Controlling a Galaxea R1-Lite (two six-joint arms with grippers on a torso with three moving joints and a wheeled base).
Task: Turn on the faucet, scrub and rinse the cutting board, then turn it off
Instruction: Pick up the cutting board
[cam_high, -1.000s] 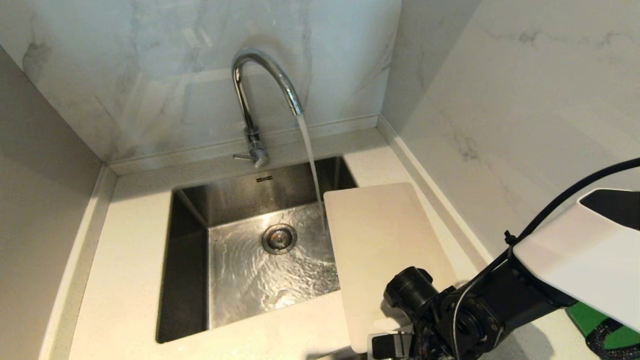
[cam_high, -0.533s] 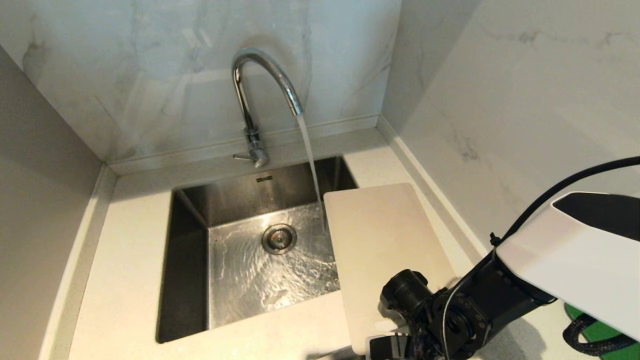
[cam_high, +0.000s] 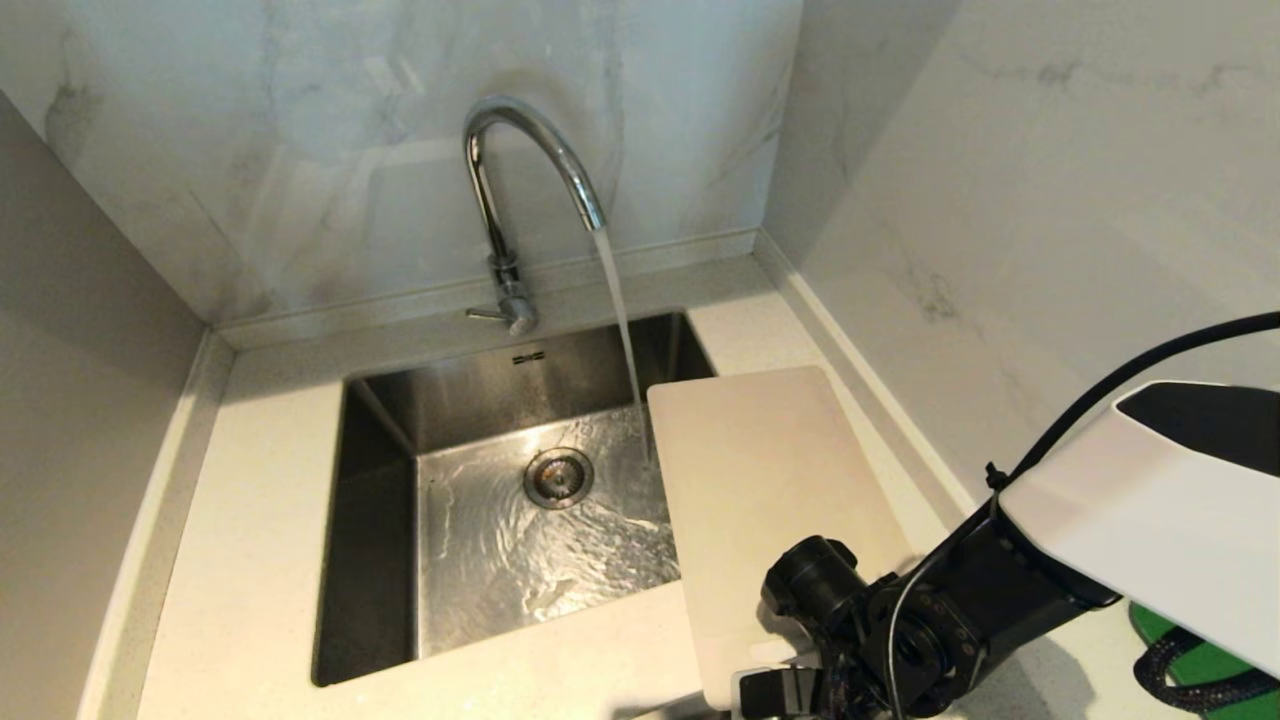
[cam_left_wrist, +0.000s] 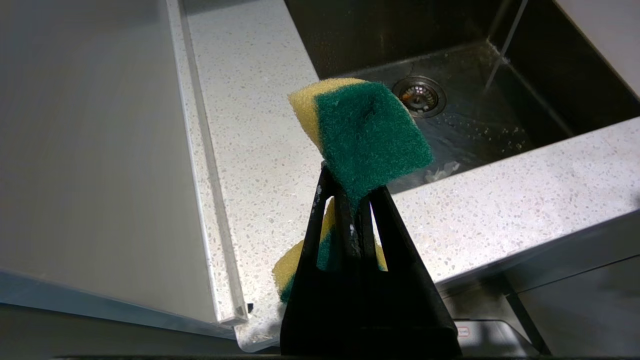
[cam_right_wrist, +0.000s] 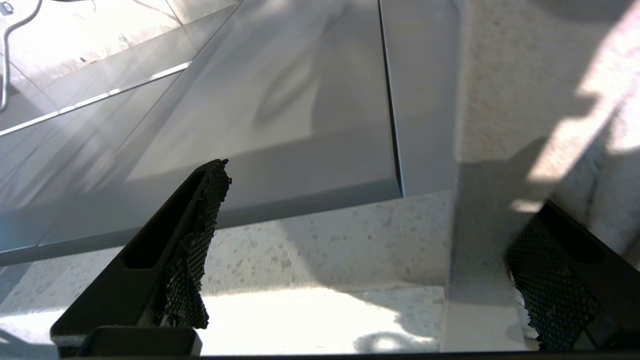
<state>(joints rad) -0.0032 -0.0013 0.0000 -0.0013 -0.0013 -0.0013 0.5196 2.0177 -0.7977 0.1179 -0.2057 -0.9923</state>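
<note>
Countertop bears cutting board (cam_high: 770, 500) – near end (handle) under right hand (cam_high: 790, 690).

Cutting board (cam_high: 770, 490) near end hidden beneath right end effector (cam_high: 790, 690); end effector fingertips cut off by head-view bottom edge. Green board (cam_high: 1215, 670) mostly behind right arm.

left gripper (cam_left_wrist: 350, 200): clamped on sponge (cam_left_wrist: 367, 135) | right gripper (cam_right_wrist: 370, 260): spread wide, low at front
</note>
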